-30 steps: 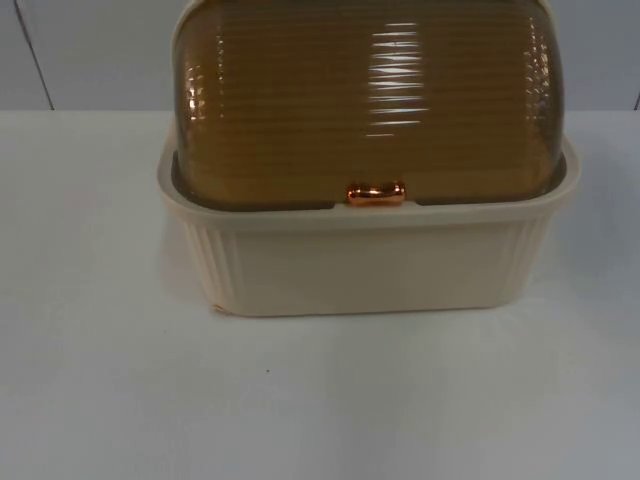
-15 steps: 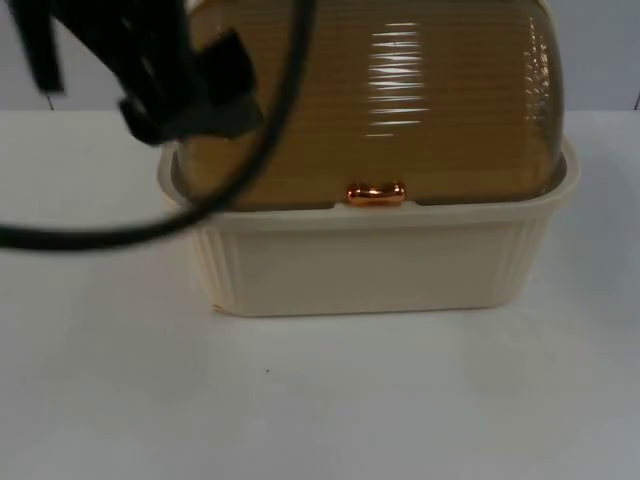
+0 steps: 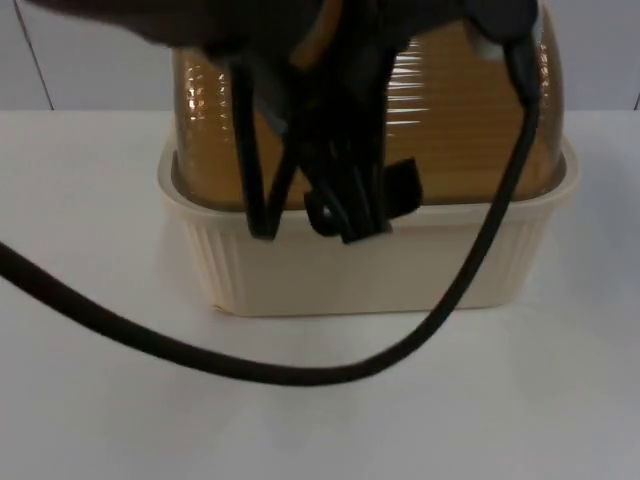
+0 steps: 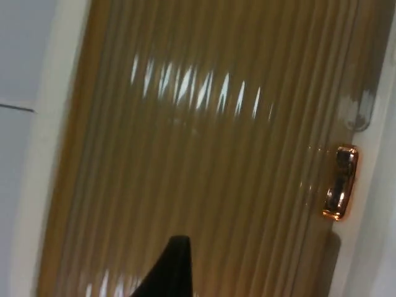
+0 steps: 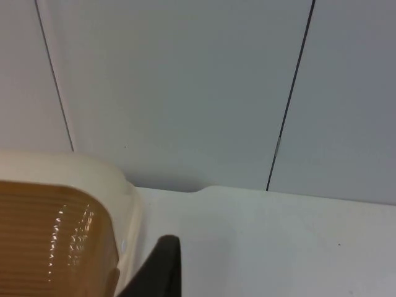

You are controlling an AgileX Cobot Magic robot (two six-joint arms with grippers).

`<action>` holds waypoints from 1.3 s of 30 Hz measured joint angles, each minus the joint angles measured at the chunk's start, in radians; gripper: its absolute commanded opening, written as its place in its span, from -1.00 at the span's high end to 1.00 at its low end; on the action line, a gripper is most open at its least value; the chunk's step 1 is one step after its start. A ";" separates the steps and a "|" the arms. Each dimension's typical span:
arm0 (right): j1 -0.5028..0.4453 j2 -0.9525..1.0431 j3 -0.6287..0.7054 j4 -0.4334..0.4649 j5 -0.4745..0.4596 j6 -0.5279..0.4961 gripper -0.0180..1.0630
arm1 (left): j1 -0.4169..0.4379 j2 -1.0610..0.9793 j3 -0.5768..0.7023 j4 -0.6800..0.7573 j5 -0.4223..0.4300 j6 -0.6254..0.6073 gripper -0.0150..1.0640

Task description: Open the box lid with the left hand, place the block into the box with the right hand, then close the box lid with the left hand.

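The left arm has swung in across the top view: a second ago the box stood alone, half a second ago the arm was at its left rear corner, and now the left gripper point(image 3: 347, 215) hangs down over the front middle of the box point(image 3: 370, 265), right where the copper handle was visible before. The arm now hides that handle in the top view. In the left wrist view the handle point(image 4: 340, 182) sits off to one side of the fingertip point(image 4: 173, 266), over the ribbed amber lid point(image 4: 204, 154), so the tool appears near the handle but not yet on it. Jaws: cannot tell whether apart or together; the blur and the viewing angle hide the gap.

The lid point(image 3: 460, 110) is down, seated in the cream rim of the box. The box itself has not shifted on the white surface point(image 3: 320, 420). Judgement: opening step just starting, approach to the handle under way, no lift yet.

Right arm waits. Its wrist view looks past the box's corner point(image 5: 74, 210) toward the grey partition wall point(image 5: 185, 93); state of the right jaws cannot be told. The block cannot be located from these views.
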 measured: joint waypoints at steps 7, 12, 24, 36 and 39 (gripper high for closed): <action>0.000 0.000 0.000 0.000 0.002 0.000 -0.98 | -0.005 0.068 0.073 0.200 0.000 -0.198 -0.83; 0.000 0.000 0.000 0.000 0.002 0.000 -0.98 | -0.056 0.068 0.094 0.244 -0.018 -0.258 -0.69; 0.000 0.000 0.000 0.000 0.004 0.000 -0.98 | -0.092 0.112 0.096 0.275 -0.061 -0.246 0.71; 0.000 0.000 0.000 0.000 0.006 0.000 -0.98 | -0.051 0.182 0.096 0.362 -0.106 -0.222 0.98; 0.000 0.000 0.000 0.000 0.006 0.000 -0.98 | -0.022 0.193 0.096 0.386 -0.100 -0.222 0.98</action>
